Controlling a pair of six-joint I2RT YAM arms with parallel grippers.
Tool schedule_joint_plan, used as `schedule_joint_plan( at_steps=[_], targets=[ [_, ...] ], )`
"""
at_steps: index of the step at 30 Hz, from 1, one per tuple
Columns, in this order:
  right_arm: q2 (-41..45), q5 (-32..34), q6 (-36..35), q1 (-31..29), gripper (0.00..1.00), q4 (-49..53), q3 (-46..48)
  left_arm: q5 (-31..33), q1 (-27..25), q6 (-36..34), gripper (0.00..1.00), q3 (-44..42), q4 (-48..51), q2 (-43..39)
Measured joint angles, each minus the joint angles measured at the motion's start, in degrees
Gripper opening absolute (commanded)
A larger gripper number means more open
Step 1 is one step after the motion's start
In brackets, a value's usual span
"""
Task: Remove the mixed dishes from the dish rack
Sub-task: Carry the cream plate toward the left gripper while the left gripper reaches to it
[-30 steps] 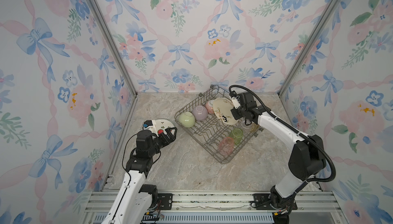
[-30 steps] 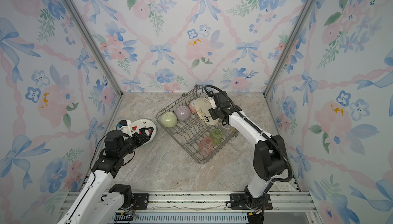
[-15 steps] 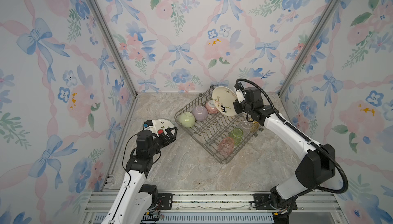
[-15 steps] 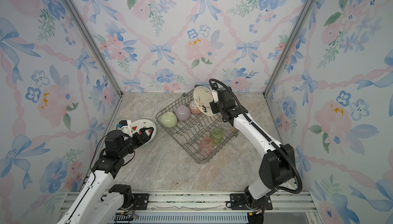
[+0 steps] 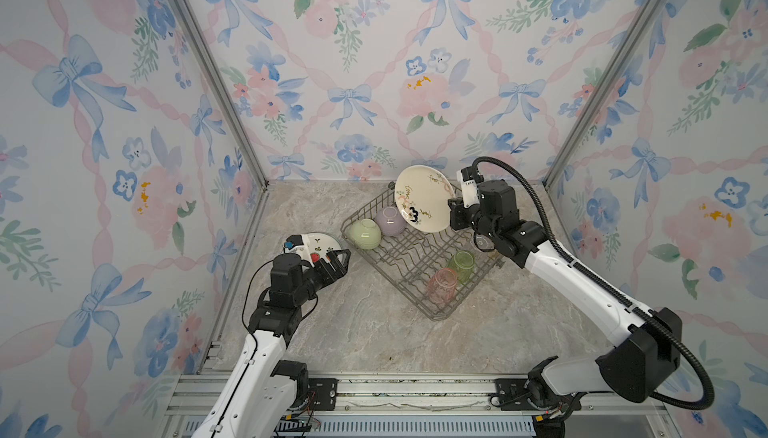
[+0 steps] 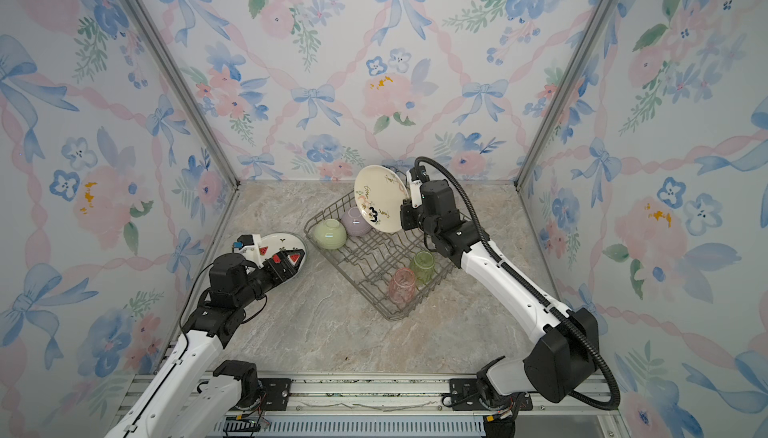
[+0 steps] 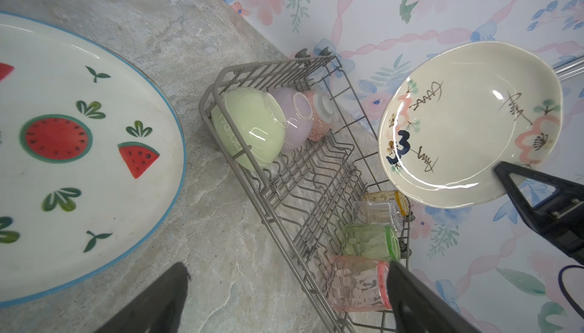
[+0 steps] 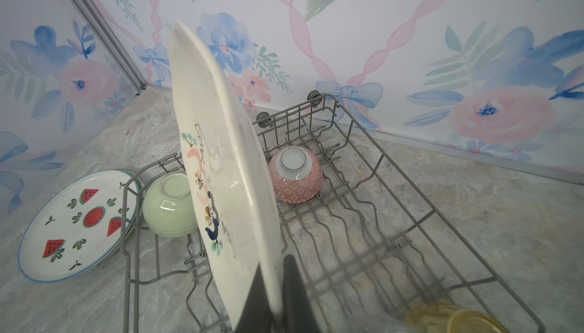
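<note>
Slip risk: right claw [image 8: 274,266] clamps only rim of cream floral plate [image 5: 419,199]; jerk & you'll drop it. Left claw [image 5: 341,261] spread wide, empty.

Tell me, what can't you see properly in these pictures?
Pink bowl: hidden behind the cream floral plate in both top views.
Lilac bowl: hidden by that plate in the right wrist view.
Yellow tumbler: blurred and cut off by the right wrist view's edge.
Watermelon plate: cut off by the left wrist view's edge.

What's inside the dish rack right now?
In the rack: green bowl, lilac bowl, pink bowl, pink tumbler, green tumbler, clear tumbler, yellow tumbler. In both top views the plate hides the pink bowl.
</note>
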State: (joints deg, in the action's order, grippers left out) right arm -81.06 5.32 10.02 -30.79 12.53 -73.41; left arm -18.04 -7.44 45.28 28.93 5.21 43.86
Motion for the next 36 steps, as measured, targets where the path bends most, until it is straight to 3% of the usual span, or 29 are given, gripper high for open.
schedule_joint_plan(
  at_steps=[17,26,36],
  targets=[
    [0.7,-4.74,19.89,-2.73,0.0,-6.36,7.67,-0.02,-7.08,4.37,0.98,0.57,-9.94,8.31],
    [0.7,-5.05,24.85,-6.78,0.0,-8.41,8.98,0.22,-10.16,6.03,0.98,1.66,-15.19,14.14],
    [-0.61,-9.05,32.72,-7.32,0.0,-13.03,10.88,1.01,-11.8,6.69,0.98,2.58,-20.5,16.83]
  ],
)
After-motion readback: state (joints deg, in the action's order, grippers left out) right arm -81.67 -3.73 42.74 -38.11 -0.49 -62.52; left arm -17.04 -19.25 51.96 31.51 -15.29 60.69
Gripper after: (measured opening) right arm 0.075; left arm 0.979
